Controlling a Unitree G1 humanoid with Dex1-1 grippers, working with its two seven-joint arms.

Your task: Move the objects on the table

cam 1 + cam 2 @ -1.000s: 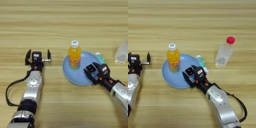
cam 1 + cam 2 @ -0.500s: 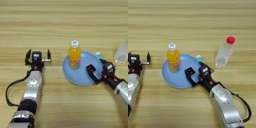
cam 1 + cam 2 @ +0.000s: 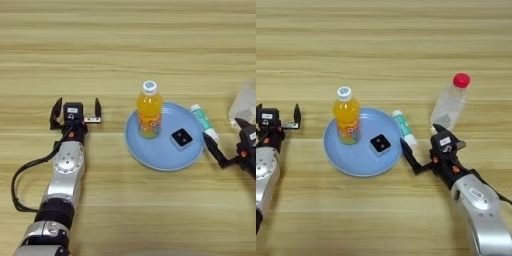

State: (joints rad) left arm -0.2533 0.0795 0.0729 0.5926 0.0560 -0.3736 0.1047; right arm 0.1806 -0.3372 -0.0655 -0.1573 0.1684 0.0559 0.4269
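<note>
I see my right gripper (image 3: 422,146) open and empty — just left of it the green-and-white tube (image 3: 404,128), then the black-faced white block (image 3: 380,144) on the blue plate (image 3: 351,158).

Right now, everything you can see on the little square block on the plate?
The block is a small white square with a black top face, lying flat and turned slightly askew on the blue plate, right of centre. It stands apart from the orange bottle to its left. Nothing grips it; the right gripper is open just off the plate's right rim.
</note>
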